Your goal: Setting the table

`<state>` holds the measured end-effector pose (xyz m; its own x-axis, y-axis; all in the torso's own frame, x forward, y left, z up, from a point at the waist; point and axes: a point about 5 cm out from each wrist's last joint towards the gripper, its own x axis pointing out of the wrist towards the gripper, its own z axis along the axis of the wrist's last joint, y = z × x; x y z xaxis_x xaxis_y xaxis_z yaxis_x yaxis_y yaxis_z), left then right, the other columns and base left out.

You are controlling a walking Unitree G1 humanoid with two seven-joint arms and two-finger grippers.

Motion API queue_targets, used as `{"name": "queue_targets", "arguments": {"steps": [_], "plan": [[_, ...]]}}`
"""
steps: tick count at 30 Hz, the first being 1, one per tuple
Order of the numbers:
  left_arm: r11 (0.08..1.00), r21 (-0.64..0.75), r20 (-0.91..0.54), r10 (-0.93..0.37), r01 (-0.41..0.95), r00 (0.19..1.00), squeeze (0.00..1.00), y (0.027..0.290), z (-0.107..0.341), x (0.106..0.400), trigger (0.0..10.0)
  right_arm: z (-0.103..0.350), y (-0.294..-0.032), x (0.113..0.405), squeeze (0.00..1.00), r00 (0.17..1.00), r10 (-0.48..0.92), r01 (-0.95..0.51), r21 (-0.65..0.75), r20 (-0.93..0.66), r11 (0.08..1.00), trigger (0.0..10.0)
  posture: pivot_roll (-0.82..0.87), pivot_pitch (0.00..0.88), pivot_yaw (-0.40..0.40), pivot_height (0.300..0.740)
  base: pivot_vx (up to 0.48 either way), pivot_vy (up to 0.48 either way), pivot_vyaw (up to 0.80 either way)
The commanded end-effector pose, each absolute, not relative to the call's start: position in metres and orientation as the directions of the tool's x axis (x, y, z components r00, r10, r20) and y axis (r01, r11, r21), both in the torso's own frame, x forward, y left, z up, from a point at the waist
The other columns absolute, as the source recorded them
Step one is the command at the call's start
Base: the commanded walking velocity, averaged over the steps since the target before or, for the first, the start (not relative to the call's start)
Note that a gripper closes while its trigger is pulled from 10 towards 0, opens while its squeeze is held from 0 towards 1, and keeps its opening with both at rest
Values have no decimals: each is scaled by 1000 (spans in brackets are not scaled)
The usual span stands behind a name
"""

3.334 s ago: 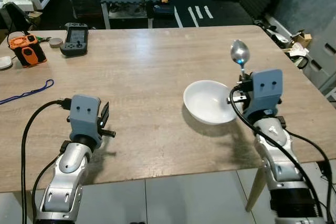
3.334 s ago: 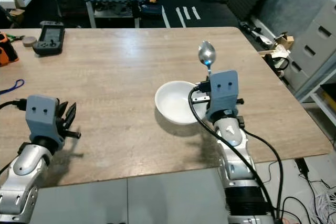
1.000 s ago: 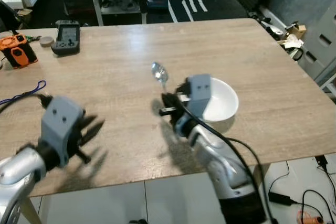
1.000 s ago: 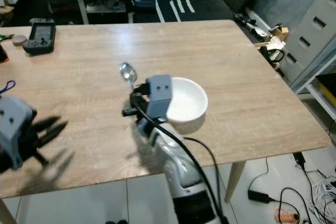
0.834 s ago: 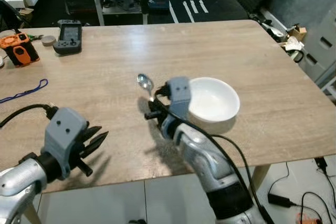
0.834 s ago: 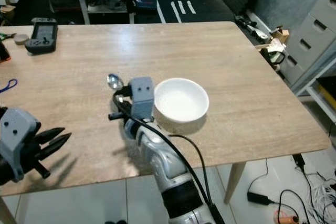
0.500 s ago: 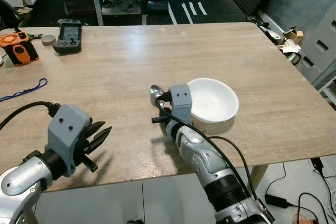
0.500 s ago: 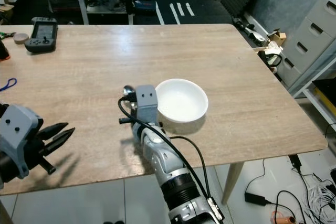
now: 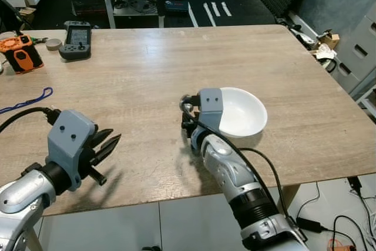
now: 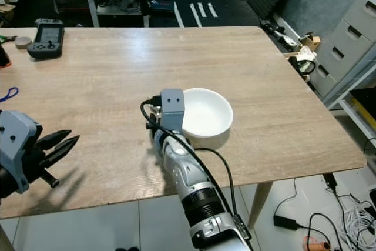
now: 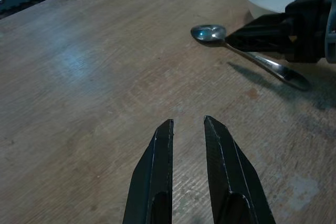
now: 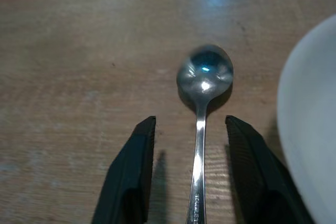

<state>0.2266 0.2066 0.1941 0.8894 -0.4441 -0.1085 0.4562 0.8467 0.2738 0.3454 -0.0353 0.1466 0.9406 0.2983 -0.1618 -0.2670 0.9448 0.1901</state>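
Note:
A white bowl (image 9: 241, 110) stands on the wooden table (image 9: 147, 57), right of centre. A silver spoon (image 12: 202, 77) lies flat on the wood just left of the bowl, its bowl end pointing away from my right gripper (image 9: 187, 113). That gripper is low over the table and open. Its black fingers (image 12: 131, 177) straddle the spoon's handle without touching it. From the left wrist view the spoon (image 11: 210, 32) shows with the right fingers around its handle. My left gripper (image 9: 111, 142) hovers near the table's front left, open by a narrow gap and holding nothing.
A dark handheld controller (image 9: 76, 33), an orange device (image 9: 23, 54) and a small round disc (image 9: 53, 44) sit at the far left. A blue cord (image 9: 26, 101) lies at the left edge. Grey drawers stand past the table's right side.
My right gripper carried the spoon from the bowl's right side to its left, lowered it onto the table and opened. The spoon now lies free. The left arm also moved.

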Motion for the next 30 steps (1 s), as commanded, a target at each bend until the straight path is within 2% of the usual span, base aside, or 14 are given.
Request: {"name": "queue_targets", "arguments": {"steps": [1,8,11,13,14,15,16,18,21,30], "plan": [[843,264,-124,-453,469,883,0,203,190,225,10000,161,-12,339,0,927,356,-313,279,-119,908,10000,132,75,19,740,0,0,0],[843,259,-121,-456,471,882,0,201,189,226,10000,187,-30,336,0,936,351,-318,358,-29,878,10000,126,78,21,740,0,0,0],[846,253,-113,-455,469,883,0,200,189,228,10000,204,-43,330,0,923,381,-366,417,50,832,10000,120,79,22,740,0,0,0],[853,241,-98,-454,464,886,0,194,188,232,10000,217,-59,319,0,882,450,-467,398,142,789,10000,101,80,27,740,0,0,0],[865,241,-84,-434,441,897,0,191,186,236,10000,220,-74,314,0,884,430,-467,358,182,808,10000,88,82,29,740,0,0,0],[883,243,-63,-398,401,915,0,187,183,242,10000,220,-94,309,0,905,369,-421,308,213,853,10000,78,82,29,740,0,0,0],[883,243,-63,-398,401,915,0,187,183,242,10000,220,-94,309,0,905,369,-421,308,213,853,10000,78,82,29,740,0,0,0],[907,247,-37,-343,341,939,0,184,182,249,10000,214,-118,311,0,948,215,-264,207,234,942,10000,64,81,32,740,0,0,0],[929,224,3,-304,296,953,0,175,182,255,10000,204,-147,306,0,966,21,-83,231,259,970,10000,56,80,39,740,0,0,0],[947,197,23,-265,256,964,0,163,176,259,10000,177,-141,289,0,975,-18,-23,179,224,983,10000,50,64,60,740,0,0,0]]}}
